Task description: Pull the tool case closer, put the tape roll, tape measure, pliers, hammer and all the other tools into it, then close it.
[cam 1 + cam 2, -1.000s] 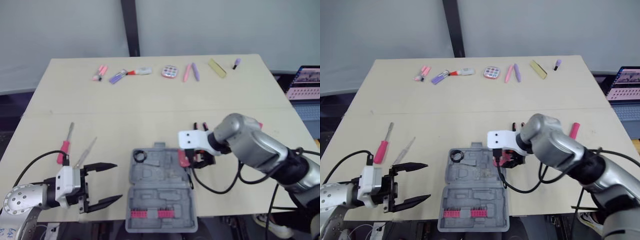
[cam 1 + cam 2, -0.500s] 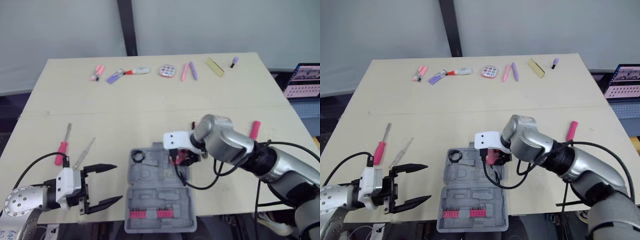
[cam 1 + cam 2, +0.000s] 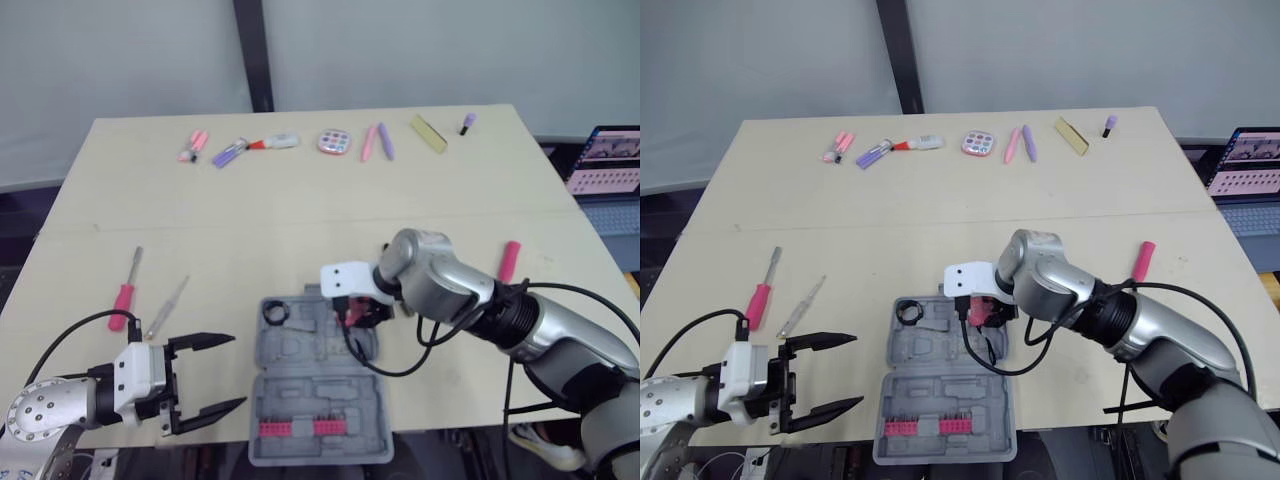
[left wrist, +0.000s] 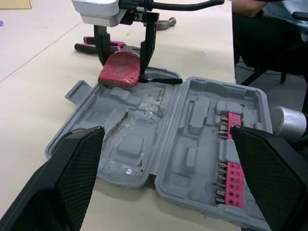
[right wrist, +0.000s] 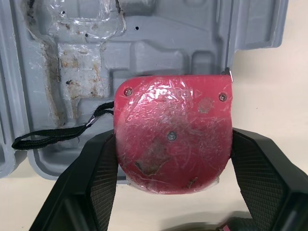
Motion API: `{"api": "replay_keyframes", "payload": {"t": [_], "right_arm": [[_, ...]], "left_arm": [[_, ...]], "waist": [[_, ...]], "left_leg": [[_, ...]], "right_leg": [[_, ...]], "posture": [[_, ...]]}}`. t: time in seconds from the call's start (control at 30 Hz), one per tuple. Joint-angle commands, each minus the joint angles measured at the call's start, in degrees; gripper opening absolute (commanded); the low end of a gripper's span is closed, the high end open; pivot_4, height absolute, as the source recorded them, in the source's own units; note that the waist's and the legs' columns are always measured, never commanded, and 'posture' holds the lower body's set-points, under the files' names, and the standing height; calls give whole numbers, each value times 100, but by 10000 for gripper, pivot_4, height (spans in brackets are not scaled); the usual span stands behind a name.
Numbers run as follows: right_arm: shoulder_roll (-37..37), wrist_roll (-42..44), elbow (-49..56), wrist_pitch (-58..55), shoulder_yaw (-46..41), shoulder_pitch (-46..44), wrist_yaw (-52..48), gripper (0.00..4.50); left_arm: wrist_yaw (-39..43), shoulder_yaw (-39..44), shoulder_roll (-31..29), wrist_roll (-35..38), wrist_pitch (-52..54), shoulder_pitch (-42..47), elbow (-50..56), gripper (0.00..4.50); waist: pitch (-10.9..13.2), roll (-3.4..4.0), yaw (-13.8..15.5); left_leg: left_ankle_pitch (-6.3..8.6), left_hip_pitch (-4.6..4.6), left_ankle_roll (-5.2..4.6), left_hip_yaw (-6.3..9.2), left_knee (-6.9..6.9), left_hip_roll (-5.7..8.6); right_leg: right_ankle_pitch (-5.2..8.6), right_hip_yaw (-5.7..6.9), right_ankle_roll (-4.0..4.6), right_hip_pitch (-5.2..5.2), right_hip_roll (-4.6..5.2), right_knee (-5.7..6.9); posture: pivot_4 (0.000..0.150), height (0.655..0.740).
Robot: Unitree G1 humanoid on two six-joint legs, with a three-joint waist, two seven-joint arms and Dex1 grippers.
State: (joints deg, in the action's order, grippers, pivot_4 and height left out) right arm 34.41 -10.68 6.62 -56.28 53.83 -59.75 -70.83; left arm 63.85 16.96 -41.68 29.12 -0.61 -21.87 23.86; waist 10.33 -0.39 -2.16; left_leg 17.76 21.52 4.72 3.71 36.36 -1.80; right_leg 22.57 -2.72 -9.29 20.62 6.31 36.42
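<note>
Right gripper [image 4: 124,54] clamps the tape measure [image 5: 173,139] over the tool case [image 3: 305,385] — left gripper [image 3: 237,371] spread wide.

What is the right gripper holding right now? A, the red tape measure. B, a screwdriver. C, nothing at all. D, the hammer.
A: the right gripper is shut on the red tape measure, gripping it from both sides at the edge of the open tool case.
</note>
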Motion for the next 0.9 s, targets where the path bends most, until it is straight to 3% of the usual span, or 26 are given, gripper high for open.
{"api": "replay_keyframes", "payload": {"t": [0.03,0.9], "right_arm": [[39,-87,161,23,30,-62,-91,29915],[5,-100,260,-73,52,29,-151,29915]], "left_arm": [[-31,121,1,36,-57,-75,152,45000],[-30,67,20,12,-79,-141,191,45000]], "waist": [[0,0,1],[0,0,0]], "left_leg": [[0,0,0,0,0,0],[0,0,0,0,0,0]], "right_leg": [[0,0,0,0,0,0],[0,0,1,0,0,0]], "posture": [[1500,7400],[1500,7400]]}}
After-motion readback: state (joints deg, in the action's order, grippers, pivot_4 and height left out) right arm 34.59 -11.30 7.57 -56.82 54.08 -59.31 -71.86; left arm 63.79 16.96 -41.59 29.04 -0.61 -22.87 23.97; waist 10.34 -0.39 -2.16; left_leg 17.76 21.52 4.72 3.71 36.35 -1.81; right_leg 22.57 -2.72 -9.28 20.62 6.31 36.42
